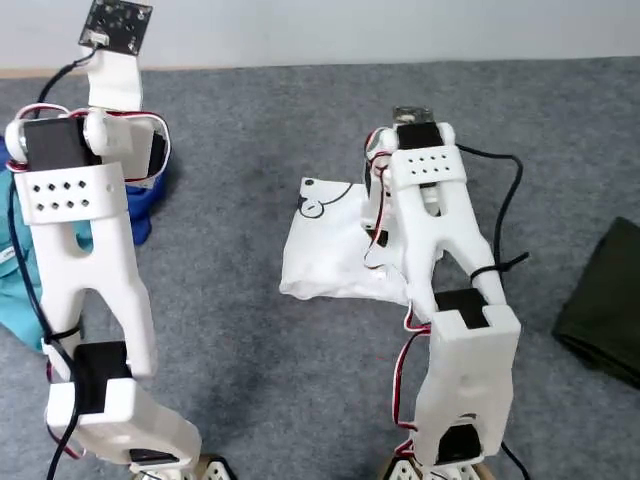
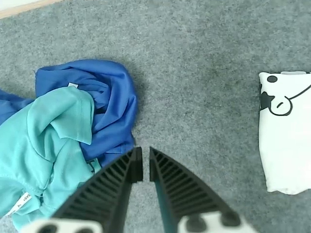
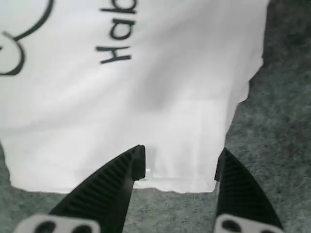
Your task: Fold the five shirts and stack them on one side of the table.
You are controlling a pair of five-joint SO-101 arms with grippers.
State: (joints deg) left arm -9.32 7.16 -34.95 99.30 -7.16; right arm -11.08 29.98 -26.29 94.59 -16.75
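A white shirt with black print lies folded on the grey carpet mid-table. My right gripper hangs open just above one edge of the white shirt, its fingers straddling the hem without gripping it. A crumpled blue shirt and a teal shirt lie heaped together at the left side. My left gripper hovers over the carpet beside that heap, shut with nothing in it. The white shirt lies well off to its side.
A dark green folded shirt rests at the table's right edge. The blue shirt and teal shirt are partly hidden under the left arm. Bare grey carpet stretches between the arms and along the back.
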